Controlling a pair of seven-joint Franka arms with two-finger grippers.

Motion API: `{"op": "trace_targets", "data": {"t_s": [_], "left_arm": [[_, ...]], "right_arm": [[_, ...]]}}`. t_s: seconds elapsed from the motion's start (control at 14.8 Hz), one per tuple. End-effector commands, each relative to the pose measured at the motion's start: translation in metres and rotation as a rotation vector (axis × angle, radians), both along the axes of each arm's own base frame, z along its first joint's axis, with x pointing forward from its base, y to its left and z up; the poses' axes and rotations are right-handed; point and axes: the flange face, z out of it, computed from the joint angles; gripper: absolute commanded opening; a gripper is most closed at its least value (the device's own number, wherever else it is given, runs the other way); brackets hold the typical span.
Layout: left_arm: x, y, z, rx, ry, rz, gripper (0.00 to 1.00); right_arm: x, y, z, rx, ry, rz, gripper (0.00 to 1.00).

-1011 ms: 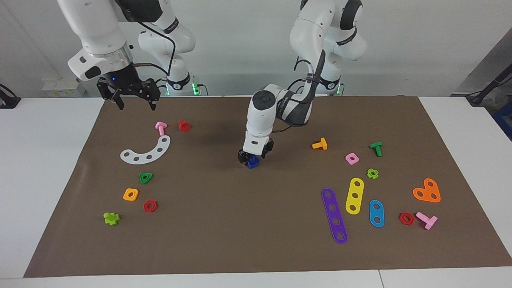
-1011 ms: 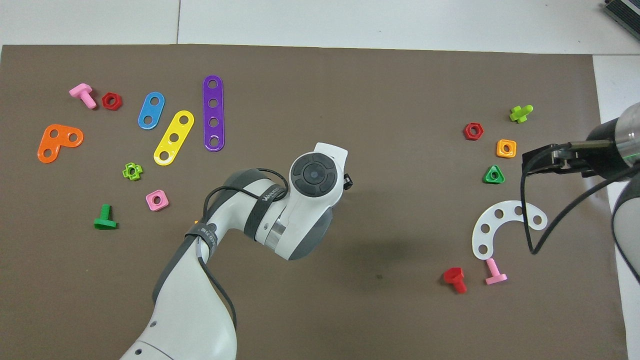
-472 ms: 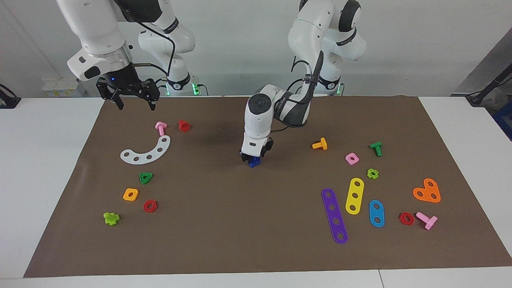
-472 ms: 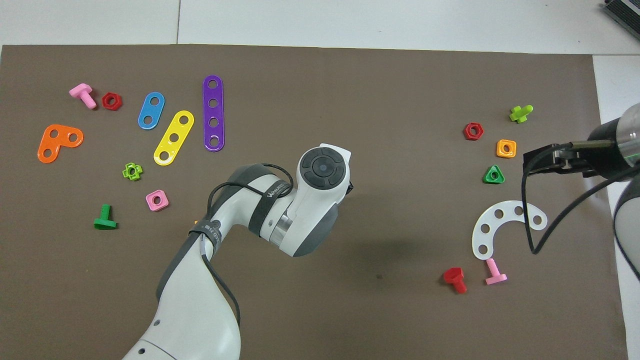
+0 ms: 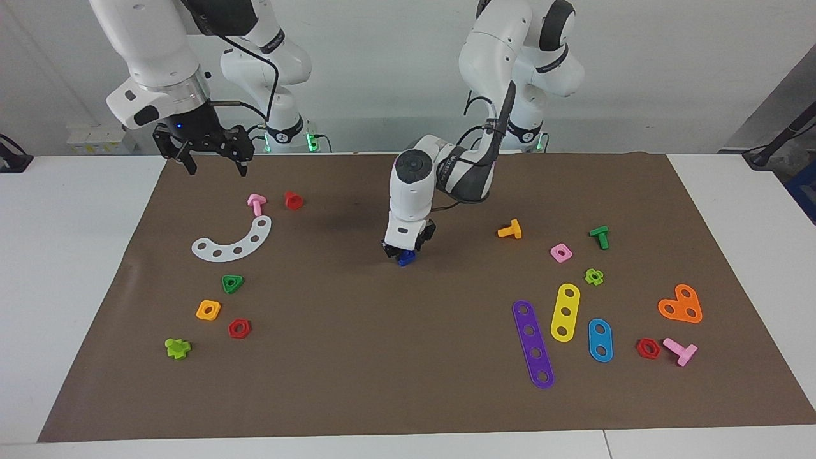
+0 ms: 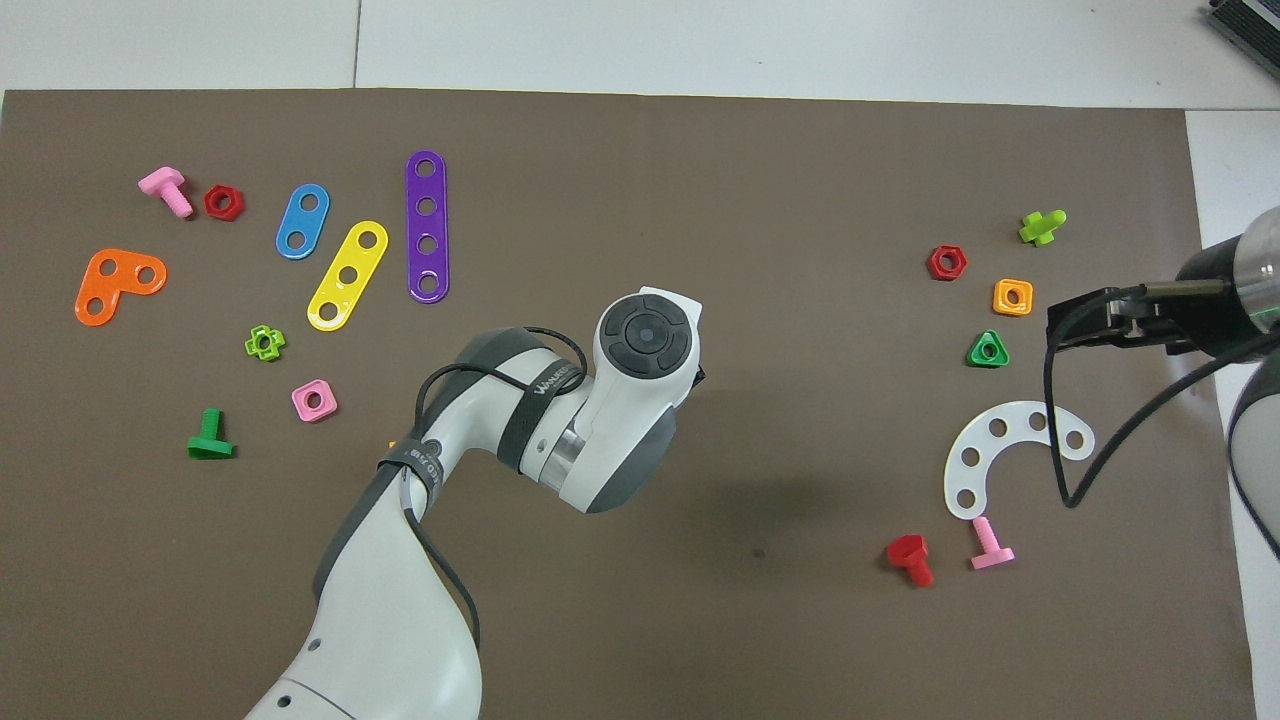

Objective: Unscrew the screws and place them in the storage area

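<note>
The dark-blue screw (image 5: 403,257) sits on the brown mat (image 5: 408,357) near its middle. My left gripper (image 5: 404,252) points straight down over it, with its fingers half open and closing around the blue piece right at the mat. In the overhead view the left wrist (image 6: 645,340) hides both the gripper and the screw. My right gripper (image 5: 217,167) hangs open and empty in the air over the mat's edge at the right arm's end, and waits. It also shows in the overhead view (image 6: 1075,325) beside the green triangular nut (image 6: 987,350).
A white curved strip (image 5: 233,241), pink bolt (image 5: 256,204), red bolt (image 5: 293,200), orange square nut (image 5: 208,310) and red hex nut (image 5: 239,328) lie at the right arm's end. An orange bolt (image 5: 510,229), purple strip (image 5: 533,344) and other coloured pieces lie at the left arm's end.
My left wrist turned and shifted slightly over the blue screw, and the fingers drew in on it. It has held still in the last half second. The right arm has barely moved.
</note>
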Motion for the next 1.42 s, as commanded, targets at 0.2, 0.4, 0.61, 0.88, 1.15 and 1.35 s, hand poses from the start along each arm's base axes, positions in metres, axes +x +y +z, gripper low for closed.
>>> {"op": "trace_targets", "data": {"t_s": [0.2,0.4,0.61,0.88,1.15,1.35], "left_arm": [[0.012,0.001,0.008,0.033,0.031,0.009,0.0],[0.055,0.026,0.045,-0.01,-0.001,0.077,0.0],[0.082,0.059,0.073,-0.012,0.012,0.121,0.0],[0.107,0.117,0.127,-0.051,-0.024,0.152,0.0],[0.105,0.18,0.113,-0.038,0.063,-0.06,0.0],[0.101,0.235,0.083,-0.067,0.08,-0.308,0.0]], "right_arm": [[-0.007,-0.005,0.002,0.0,0.001,0.013,1.0],[-0.007,-0.004,0.001,0.0,0.001,0.016,1.0],[-0.007,0.003,0.0,-0.001,-0.002,0.028,0.99],[-0.004,0.019,-0.015,-0.001,-0.023,0.021,0.98],[0.002,0.064,-0.044,0.007,-0.059,0.03,0.97],[0.016,0.121,-0.077,0.023,-0.078,0.019,0.97]]}}
